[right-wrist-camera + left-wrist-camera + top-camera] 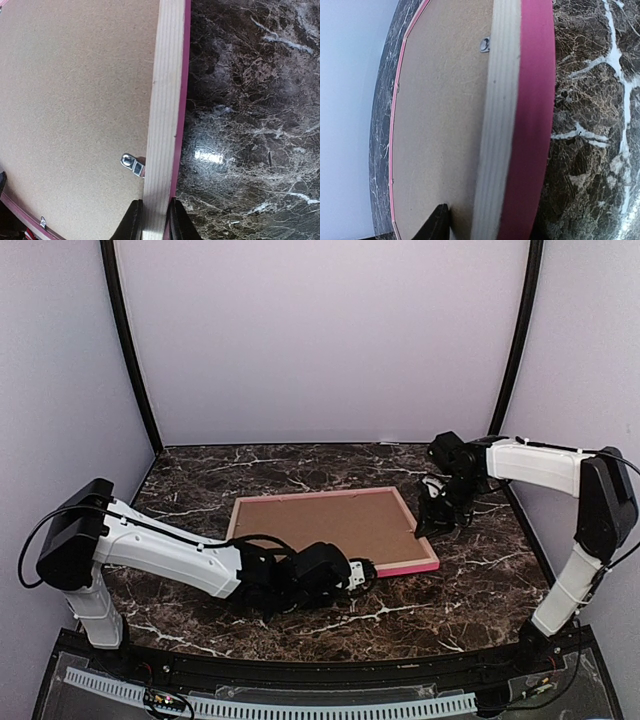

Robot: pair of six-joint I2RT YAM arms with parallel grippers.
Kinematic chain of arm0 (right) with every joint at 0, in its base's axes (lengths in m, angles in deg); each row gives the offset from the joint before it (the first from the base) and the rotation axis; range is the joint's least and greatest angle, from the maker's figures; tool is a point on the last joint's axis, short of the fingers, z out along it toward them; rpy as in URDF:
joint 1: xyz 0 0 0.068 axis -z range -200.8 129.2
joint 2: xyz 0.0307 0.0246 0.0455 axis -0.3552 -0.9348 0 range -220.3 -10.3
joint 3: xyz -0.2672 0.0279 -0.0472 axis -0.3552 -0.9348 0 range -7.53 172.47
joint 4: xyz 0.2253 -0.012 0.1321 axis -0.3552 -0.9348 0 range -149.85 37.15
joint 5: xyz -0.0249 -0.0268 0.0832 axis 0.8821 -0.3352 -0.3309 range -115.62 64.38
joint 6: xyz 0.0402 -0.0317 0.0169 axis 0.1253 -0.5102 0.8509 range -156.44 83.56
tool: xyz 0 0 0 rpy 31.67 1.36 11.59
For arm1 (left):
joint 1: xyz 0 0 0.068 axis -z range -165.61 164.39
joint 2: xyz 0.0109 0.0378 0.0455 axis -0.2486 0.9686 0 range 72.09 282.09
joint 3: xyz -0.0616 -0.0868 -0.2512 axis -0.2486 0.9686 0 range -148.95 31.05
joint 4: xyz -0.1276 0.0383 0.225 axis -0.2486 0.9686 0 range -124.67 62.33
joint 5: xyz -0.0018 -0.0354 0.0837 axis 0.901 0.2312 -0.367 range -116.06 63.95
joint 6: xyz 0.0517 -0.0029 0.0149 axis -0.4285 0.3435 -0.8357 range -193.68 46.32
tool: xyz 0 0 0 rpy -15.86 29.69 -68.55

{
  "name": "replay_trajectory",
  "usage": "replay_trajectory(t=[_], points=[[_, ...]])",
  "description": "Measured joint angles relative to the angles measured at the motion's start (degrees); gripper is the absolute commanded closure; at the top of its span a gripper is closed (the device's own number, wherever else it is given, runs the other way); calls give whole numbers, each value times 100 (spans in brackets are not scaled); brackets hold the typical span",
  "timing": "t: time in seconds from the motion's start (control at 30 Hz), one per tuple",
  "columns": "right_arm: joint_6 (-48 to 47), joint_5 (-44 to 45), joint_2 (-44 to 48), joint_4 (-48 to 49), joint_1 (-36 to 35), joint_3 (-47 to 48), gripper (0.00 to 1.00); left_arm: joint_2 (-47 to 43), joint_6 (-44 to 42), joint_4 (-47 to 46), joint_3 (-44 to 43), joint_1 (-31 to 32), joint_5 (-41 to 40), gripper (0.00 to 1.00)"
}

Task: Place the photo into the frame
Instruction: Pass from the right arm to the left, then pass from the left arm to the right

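Right gripper (pixel 156 221) clamps the frame (pixel 162 100), plain only from its wrist; left gripper (pixel 366 573) unclear.

Left arm (pixel 170 555) stretches low and rightward, left fingers (pixel 439 222) parted astride the frame (pixel 408 568) rail; right arm (pixel 540 465) bends down, right fingers (pixel 131 220) pinching that frame.

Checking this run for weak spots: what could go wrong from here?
1. The right pincer pinches only the narrow rail of the thin pink-and-wood rectangular picture frame, the left pincer sits at its near edge; uneven pulls might twist it or make it slip.
2. The brown cardboard backing board lies in the frame; tilting could shift it if the small metal clip is loose.
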Motion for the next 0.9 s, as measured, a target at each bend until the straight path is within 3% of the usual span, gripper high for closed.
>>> replay_trajectory(t=[0.37,0.67,0.77,0.9], points=[[-229,-111,269,-177,72,446,59,-83,-81,116,-15,2,-153,82],[-299,22,457,-345,317,1257,57,-511,-195,442,-175,-37,-236,88],[-297,44,479,-334,409,1449,57,-634,-673,704,-485,-39,-509,100],[-297,79,549,-319,494,1650,57,-713,-715,1281,-1003,-168,-260,100]])
